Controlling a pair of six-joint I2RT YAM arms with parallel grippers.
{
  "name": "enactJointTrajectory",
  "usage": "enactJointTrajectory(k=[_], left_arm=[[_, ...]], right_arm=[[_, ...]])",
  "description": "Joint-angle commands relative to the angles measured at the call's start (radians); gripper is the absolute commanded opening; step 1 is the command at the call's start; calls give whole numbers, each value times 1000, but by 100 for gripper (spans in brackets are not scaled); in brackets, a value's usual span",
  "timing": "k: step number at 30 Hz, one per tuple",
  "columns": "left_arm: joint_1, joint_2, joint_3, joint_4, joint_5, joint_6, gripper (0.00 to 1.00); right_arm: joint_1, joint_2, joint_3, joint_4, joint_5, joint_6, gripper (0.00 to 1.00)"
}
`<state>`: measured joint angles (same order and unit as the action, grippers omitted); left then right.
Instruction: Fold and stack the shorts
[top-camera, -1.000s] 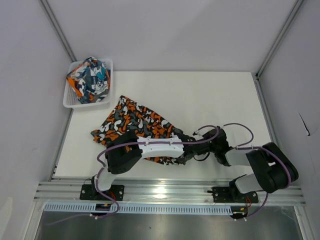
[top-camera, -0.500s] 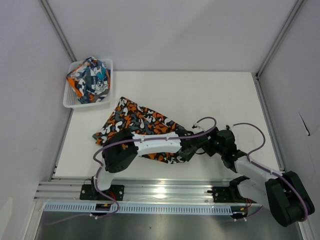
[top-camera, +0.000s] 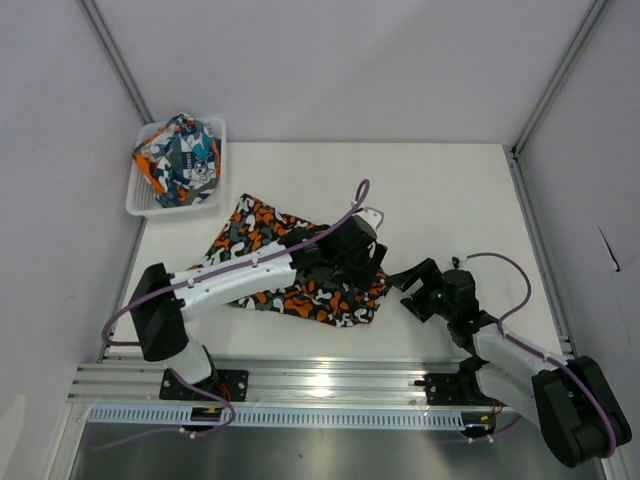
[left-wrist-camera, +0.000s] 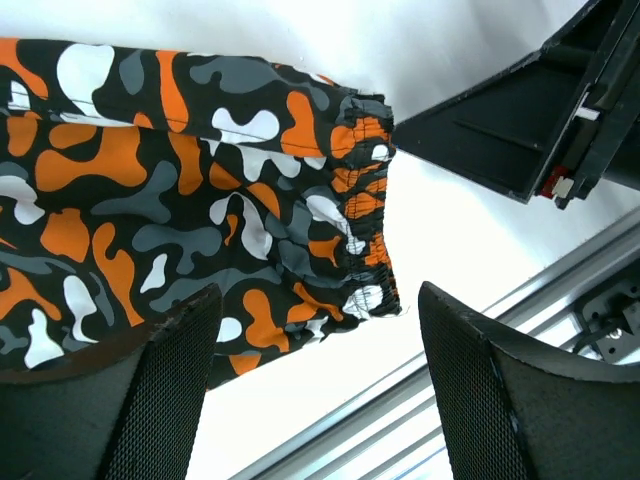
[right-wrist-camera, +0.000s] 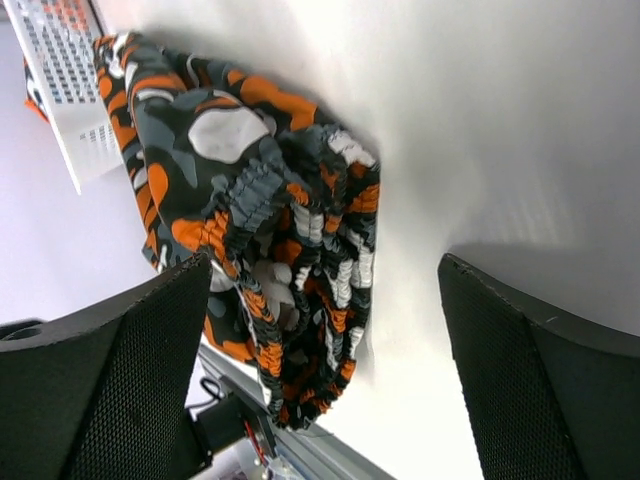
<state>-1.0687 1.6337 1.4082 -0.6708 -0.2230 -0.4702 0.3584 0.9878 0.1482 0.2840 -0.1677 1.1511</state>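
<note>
The left claw (top-camera: 366, 264) (left-wrist-camera: 318, 300) stands with its fingers wide apart and nothing between them, hanging above the camouflage shorts (top-camera: 262, 232) (left-wrist-camera: 150, 170). Their gathered waistband lies right beneath it, and the orange, black, grey and white cloth spreads away to one side. A second ago this claw sat low at the near edge of the cloth, pressed close to its partner; it has since let go and risen. The right claw (top-camera: 404, 283) (right-wrist-camera: 320, 270) is also spread, holding nothing. It has drawn back off the fabric and now sits just beside the bunched waistband end of the camouflage shorts (right-wrist-camera: 250, 170), which faces its open fingers across a strip of bare table (top-camera: 440, 200). Its arm, humped high a second ago, is still folded with its elbow raised. The shorts themselves look slightly more spread out than before, with the end next to the right claw lying farther toward that claw. Well beyond the left claw, the graphic-print shorts (top-camera: 185, 160) rest unmoved, bundled in the white mesh basket (top-camera: 137, 207).
</note>
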Motion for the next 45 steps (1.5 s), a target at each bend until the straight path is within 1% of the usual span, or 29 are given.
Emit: enactJointTrajectory(k=[1, 5, 10, 12, 15, 16, 21, 26, 31, 34, 35, 39, 42, 45], left_arm=[[41, -75, -67, 49, 79, 1, 81], [105, -91, -156, 96, 122, -2, 81], [150, -32, -167, 146, 139, -1, 81], [153, 14, -138, 161, 161, 4, 80], [154, 84, -77, 169, 169, 8, 80], [156, 104, -51, 171, 194, 11, 80], [156, 237, 47, 165, 214, 16, 79], [162, 311, 84, 178, 215, 12, 79], [165, 383, 95, 186, 215, 12, 79], [168, 402, 90, 198, 244, 7, 79], [168, 413, 89, 201, 246, 5, 79], [170, 428, 81, 218, 258, 1, 79], [170, 425, 61, 235, 269, -5, 78], [176, 410, 55, 246, 292, -10, 78]], right_arm=[[25, -6, -19, 58, -59, 1, 96], [91, -18, -19, 69, -26, 15, 98], [192, 15, -25, 101, 22, 67, 98], [240, 40, -25, 106, 58, 88, 98], [277, 78, -25, 121, 103, 108, 98], [292, 89, -24, 141, 108, 110, 98], [313, 184, -18, 199, 116, 151, 98], [349, 250, -19, 208, 128, 237, 97], [381, 287, -13, 210, 165, 268, 98], [390, 298, -15, 224, 174, 277, 95], [395, 298, -18, 227, 209, 280, 93], [404, 290, -27, 219, 267, 297, 90], [402, 290, -24, 205, 295, 309, 85], [402, 310, -6, 204, 300, 305, 69]])
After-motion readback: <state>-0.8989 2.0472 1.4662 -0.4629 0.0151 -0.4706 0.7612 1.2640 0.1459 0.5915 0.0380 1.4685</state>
